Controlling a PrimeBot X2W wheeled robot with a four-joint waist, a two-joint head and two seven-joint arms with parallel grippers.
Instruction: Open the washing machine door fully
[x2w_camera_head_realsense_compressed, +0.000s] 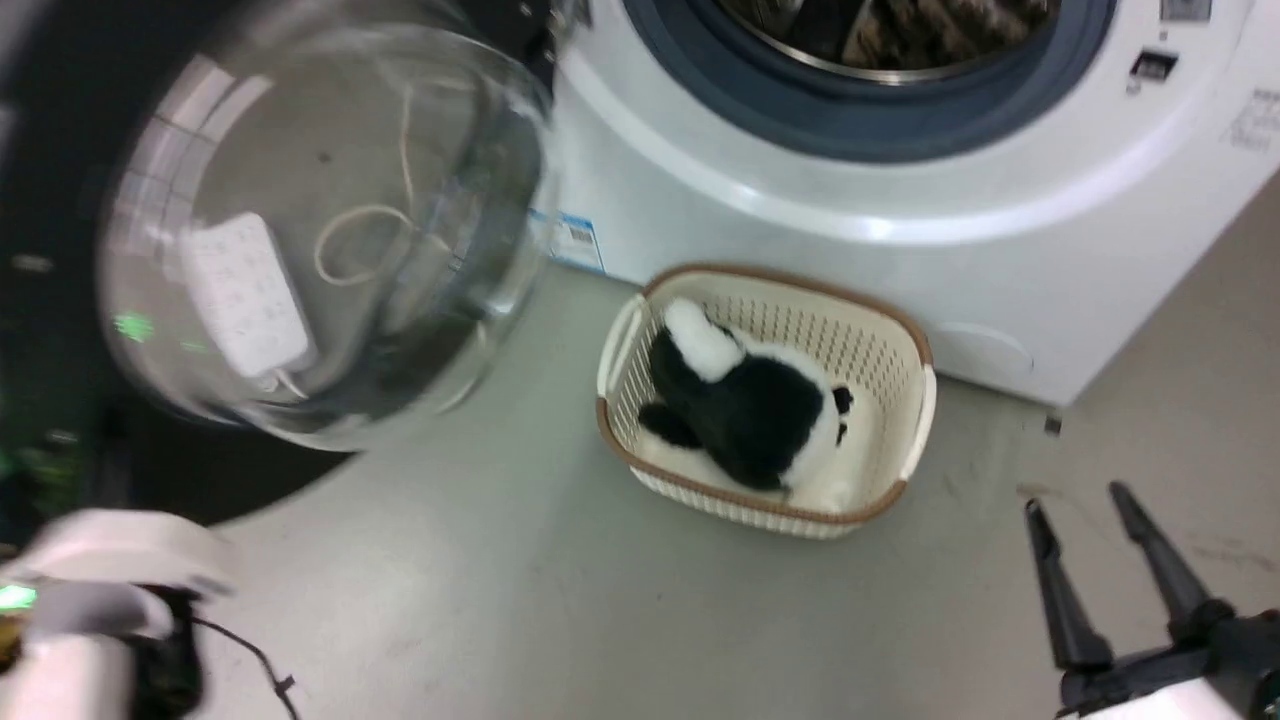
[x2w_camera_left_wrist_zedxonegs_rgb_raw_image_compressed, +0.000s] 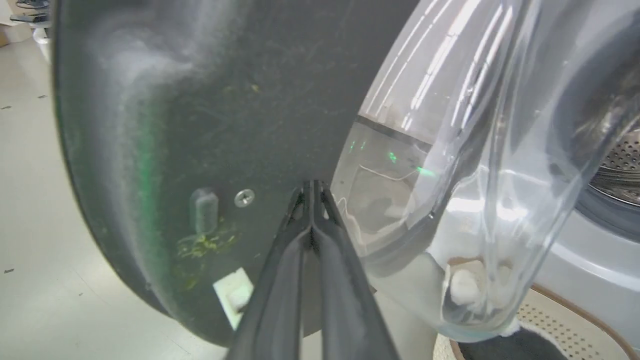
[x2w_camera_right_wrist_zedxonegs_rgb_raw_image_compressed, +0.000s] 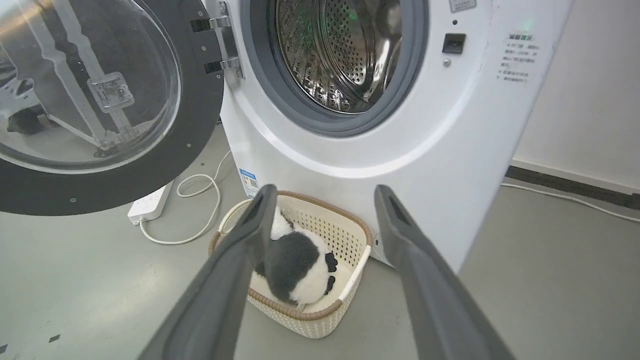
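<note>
— What stood around?
— A cream brown-rimmed plastic basket (x2w_camera_head_realsense_compressed: 905, 330) holding a black-and-white plush toy (x2w_camera_head_realsense_compressed: 750, 410) sat near the white machine (x2w_camera_head_realsense_compressed: 800, 205). The round black-framed glass door (x2w_camera_right_wrist_zedxonegs_rgb_raw_image_compressed: 200, 125) hung swung out left.
— And the claws?
— The left claw (x2w_camera_left_wrist_zedxonegs_rgb_raw_image_compressed: 312, 189) was clenched, tips against the door's frame. The right claw (x2w_camera_head_realsense_compressed: 1075, 497) was spread and empty.

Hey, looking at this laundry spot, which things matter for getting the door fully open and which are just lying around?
Job: washing machine door; left gripper, shut, tips against its black frame.
Lying about: basket; panda toy in it; power strip on the floor; right gripper, open, holding nothing.
</note>
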